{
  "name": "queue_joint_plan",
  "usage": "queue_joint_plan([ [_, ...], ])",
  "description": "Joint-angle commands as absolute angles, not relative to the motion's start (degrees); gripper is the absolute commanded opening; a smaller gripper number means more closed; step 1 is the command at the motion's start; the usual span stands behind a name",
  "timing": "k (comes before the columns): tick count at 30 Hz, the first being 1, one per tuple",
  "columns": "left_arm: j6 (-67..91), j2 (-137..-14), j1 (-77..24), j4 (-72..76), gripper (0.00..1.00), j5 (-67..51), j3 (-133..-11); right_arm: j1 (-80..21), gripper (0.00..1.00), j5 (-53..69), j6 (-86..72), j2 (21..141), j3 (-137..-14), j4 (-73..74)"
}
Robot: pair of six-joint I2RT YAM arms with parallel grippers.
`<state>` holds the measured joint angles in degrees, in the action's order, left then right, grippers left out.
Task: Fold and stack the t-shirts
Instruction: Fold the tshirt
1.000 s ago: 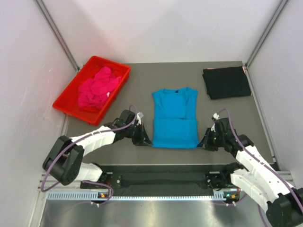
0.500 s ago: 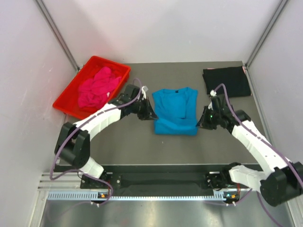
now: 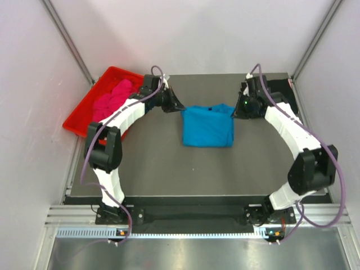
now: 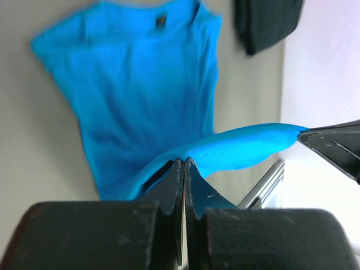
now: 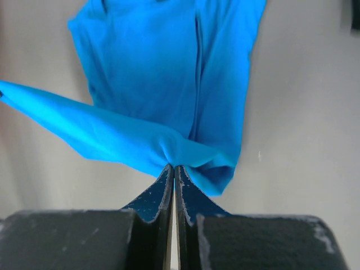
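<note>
The turquoise-blue t-shirt (image 3: 207, 126) lies mid-table, its lower half lifted and folded back toward the collar. My left gripper (image 3: 181, 108) is shut on its left hem corner, seen in the left wrist view (image 4: 184, 160). My right gripper (image 3: 234, 113) is shut on the right hem corner, seen in the right wrist view (image 5: 173, 166). The hem stretches taut between the two grippers above the shirt (image 5: 169, 67). The black t-shirt (image 3: 281, 95) lies folded at the back right, mostly hidden by my right arm. The magenta-pink t-shirt (image 3: 112, 101) is bunched in the tray.
The red plastic tray (image 3: 79, 118) sits at the back left against the wall. White walls close in the left, right and back. A metal rail runs along the table's near edge.
Both grippers have carried the blue shirt's hem from the near edge away toward the collar, folding the shirt in half. Both arms now reach far across the table.
</note>
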<state>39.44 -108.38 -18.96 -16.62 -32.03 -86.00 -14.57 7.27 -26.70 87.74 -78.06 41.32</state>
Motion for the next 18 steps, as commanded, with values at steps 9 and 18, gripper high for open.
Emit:
queue_joint_plan([
  [9, 46.2, -127.7, -15.6, 4.1, 0.0, -41.9, -102.3, -10.7, 0.0, 12.3, -20.6, 106.7, -93.0, 33.8],
  [18, 47.0, -141.5, -14.1, 2.2, 0.06, -39.3, -115.8, -8.3, 0.08, 11.1, -21.3, 118.9, -100.1, 27.7],
])
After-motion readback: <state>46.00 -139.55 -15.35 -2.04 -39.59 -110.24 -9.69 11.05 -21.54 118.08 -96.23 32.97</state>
